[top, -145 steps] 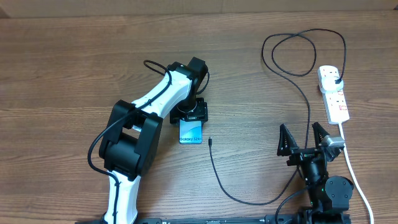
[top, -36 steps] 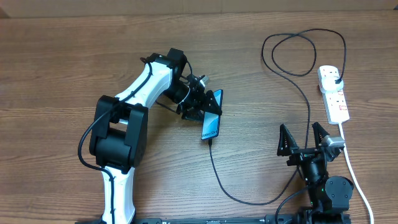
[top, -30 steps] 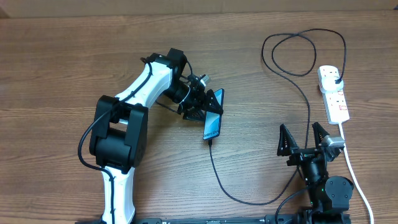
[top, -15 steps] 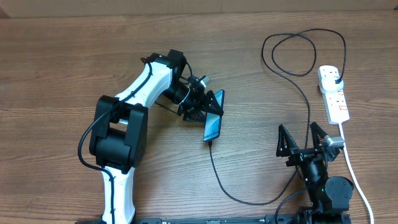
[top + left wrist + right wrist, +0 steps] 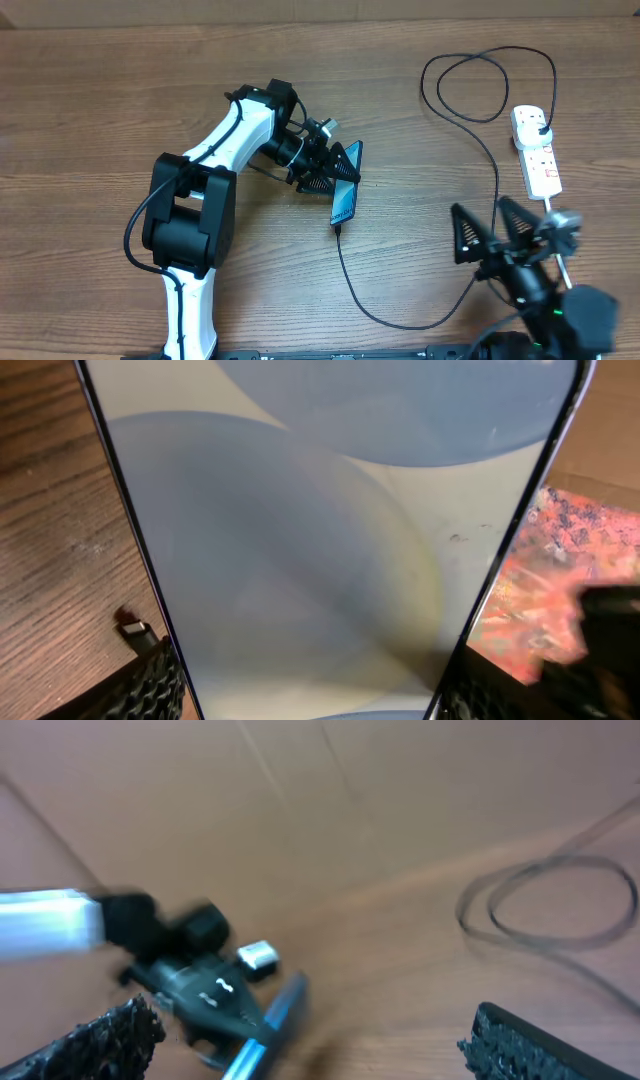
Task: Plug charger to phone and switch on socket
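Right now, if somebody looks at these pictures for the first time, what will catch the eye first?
The lit blue phone, clamped in the left gripper in the middle of the table, fills the left wrist view. The black charger cable curves from beside the phone's lower end to the white socket at the right edge. The right gripper stands open at lower right, holding nothing.

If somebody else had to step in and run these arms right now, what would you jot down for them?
Left gripper: shut on the phone, held tilted.
Right gripper: open, empty, near the socket.
Charger: plug end in the socket; connector tip lies loose beside the phone.
Done: phone gripped.
Left: push tip into phone, switch socket on.
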